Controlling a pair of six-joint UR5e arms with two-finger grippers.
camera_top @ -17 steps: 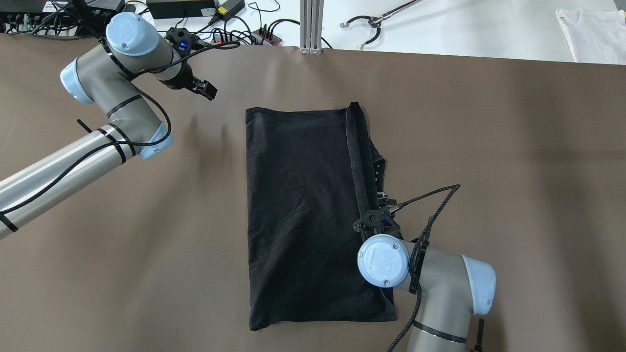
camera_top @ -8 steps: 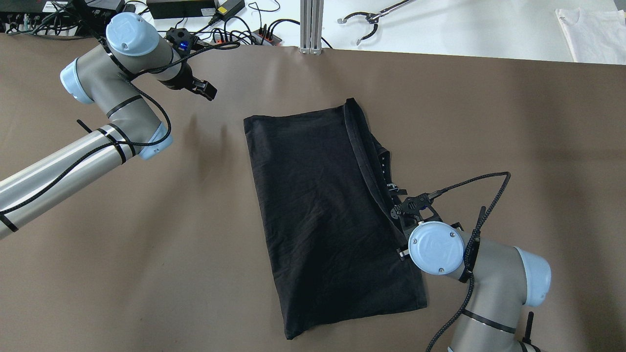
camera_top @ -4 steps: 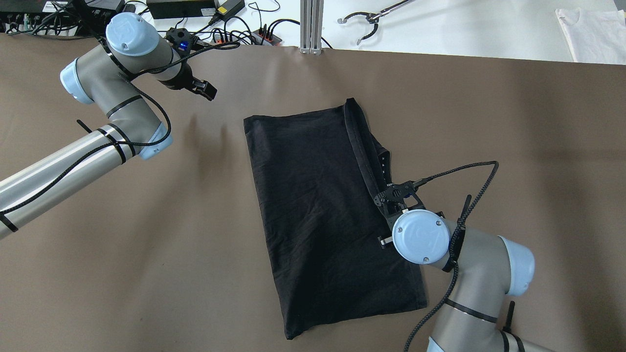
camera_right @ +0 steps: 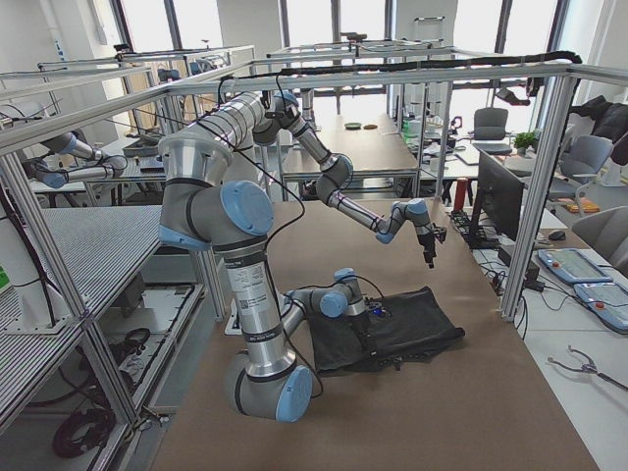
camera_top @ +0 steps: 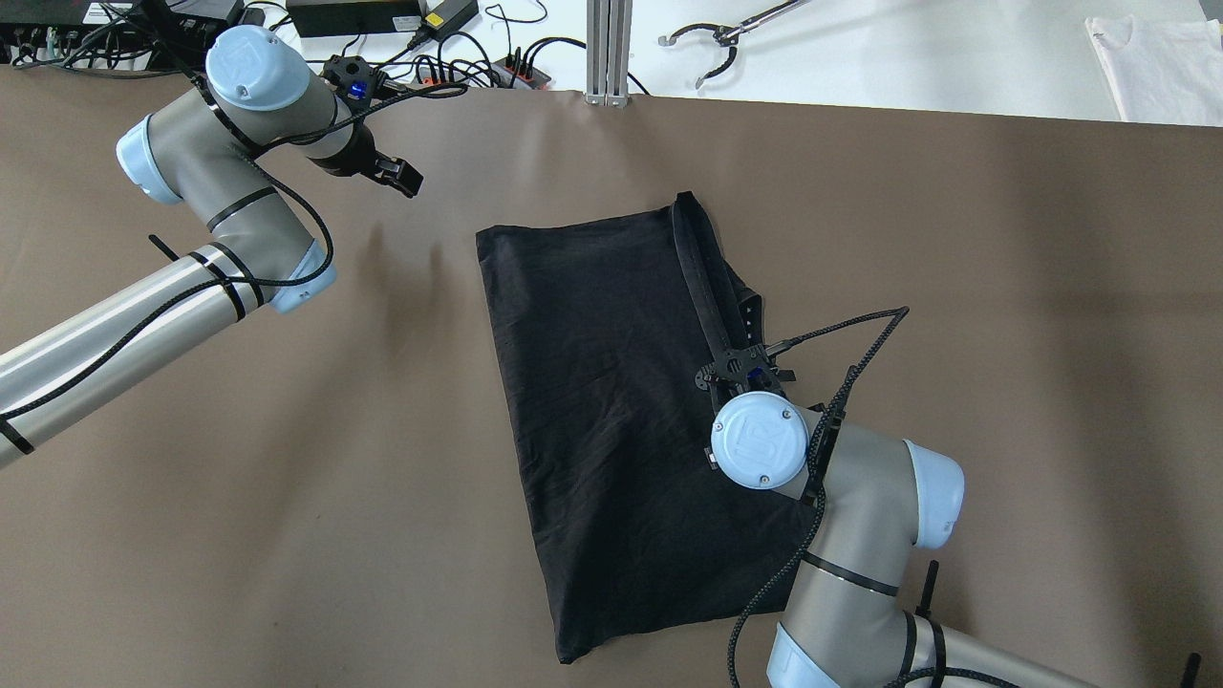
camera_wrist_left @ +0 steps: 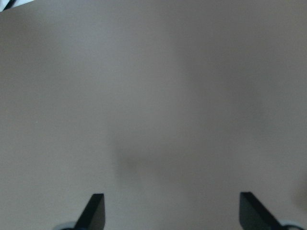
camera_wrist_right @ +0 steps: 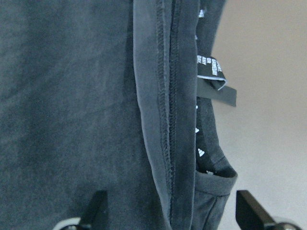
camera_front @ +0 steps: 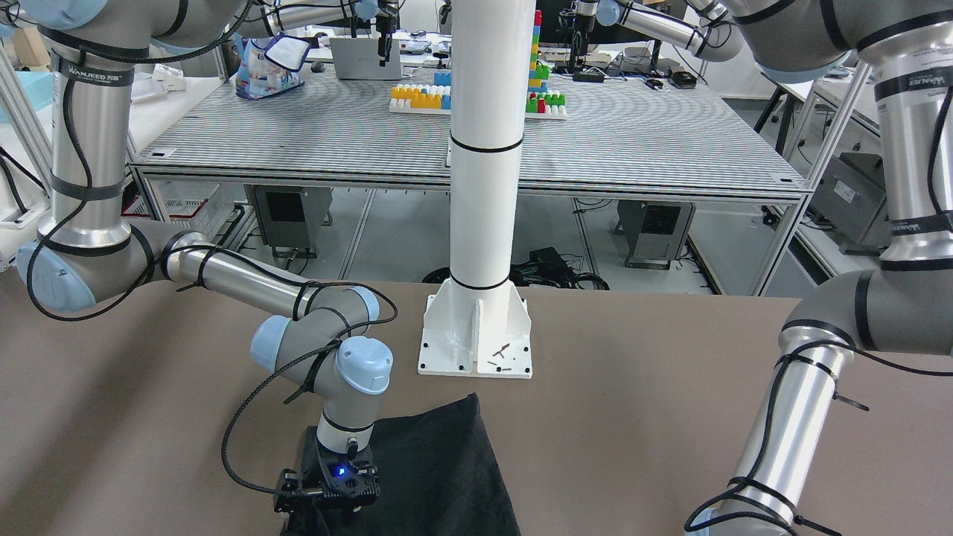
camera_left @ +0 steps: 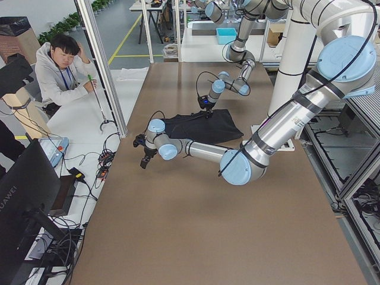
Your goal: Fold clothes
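My right gripper (camera_wrist_right: 170, 211) hangs with its fingers spread wide, holding nothing, over the right-hand edge of the clothes (camera_top: 611, 401), which lie flat and slanted in the middle of the brown table (camera_top: 287, 430). My left gripper (camera_wrist_left: 172, 213) is equally agape over bare table, well apart from the cloth. The danger, I judge, is that edge: a stitched hem (camera_wrist_right: 163, 96) lies over a looser under-layer with a label (camera_wrist_right: 211, 72), so closing here could catch one layer only and skew the fold, or drag the whole thin sheet across the smooth cover. The fabric is black, matte, soft, faintly creased, roughly rectangular.
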